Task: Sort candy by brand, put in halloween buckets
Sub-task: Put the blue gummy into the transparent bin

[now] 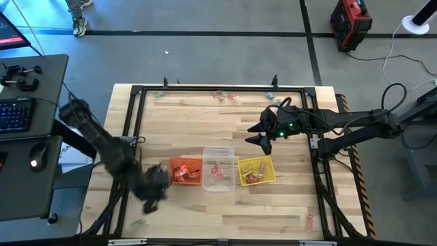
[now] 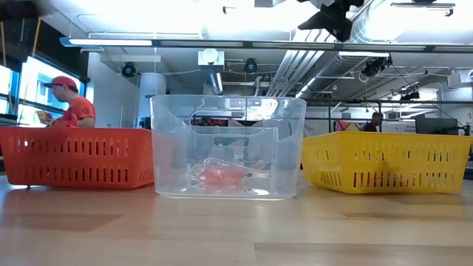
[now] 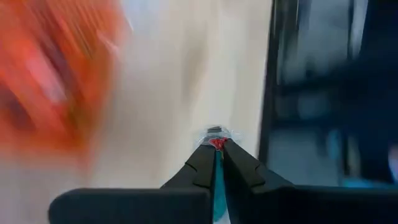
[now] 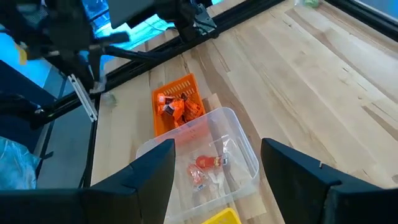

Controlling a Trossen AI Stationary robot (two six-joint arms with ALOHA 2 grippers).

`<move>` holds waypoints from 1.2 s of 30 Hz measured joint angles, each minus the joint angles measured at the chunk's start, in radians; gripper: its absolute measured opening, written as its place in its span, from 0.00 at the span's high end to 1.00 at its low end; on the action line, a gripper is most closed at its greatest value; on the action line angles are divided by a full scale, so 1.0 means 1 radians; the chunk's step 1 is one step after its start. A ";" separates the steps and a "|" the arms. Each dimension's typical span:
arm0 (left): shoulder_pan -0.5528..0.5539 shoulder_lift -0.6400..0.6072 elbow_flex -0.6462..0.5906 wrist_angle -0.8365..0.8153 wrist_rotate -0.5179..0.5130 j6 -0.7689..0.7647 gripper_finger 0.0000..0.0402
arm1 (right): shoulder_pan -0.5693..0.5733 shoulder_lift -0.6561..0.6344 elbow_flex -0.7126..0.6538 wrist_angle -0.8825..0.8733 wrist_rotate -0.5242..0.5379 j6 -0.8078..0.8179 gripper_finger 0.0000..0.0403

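Three buckets stand in a row on the wooden table: orange (image 1: 186, 171), clear (image 1: 218, 179) and yellow (image 1: 257, 171). In the low view they show as orange (image 2: 74, 157), clear (image 2: 228, 148) and yellow (image 2: 384, 161). Each holds candy; red-orange pieces (image 4: 177, 106) fill the orange one. My left gripper (image 1: 156, 186), blurred, hangs just left of the orange bucket, shut on a small candy (image 3: 216, 142) with red and teal in its wrapper. My right gripper (image 1: 263, 134) stands open and empty above the table, behind the yellow bucket. My left gripper pinches the small candy between its two fingers. A red bit and a clear wrapper end (image 3: 214, 132) stick out past the fingertips, and teal shows in the slit between the fingers. The fingers slant downward. The candy is lifted clear of the table.
A black rail frame (image 1: 218, 89) borders the table. Loose candy (image 1: 225, 96) lies along the far edge, and one piece (image 1: 308, 220) lies near the front right corner. Bare wood spreads in front of and behind the buckets. People show in the room beyond.
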 joint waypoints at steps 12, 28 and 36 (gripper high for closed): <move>0.520 0.154 0.041 0.628 -0.099 0.556 1.00 | 0.000 0.000 0.000 0.115 0.009 0.011 0.43; 0.596 0.334 0.039 0.769 -0.051 0.465 0.74 | 0.000 -0.002 0.000 0.147 0.010 0.015 0.43; 0.617 0.222 0.039 0.640 -0.048 0.457 0.54 | 0.000 -0.002 0.000 0.148 0.007 0.012 0.43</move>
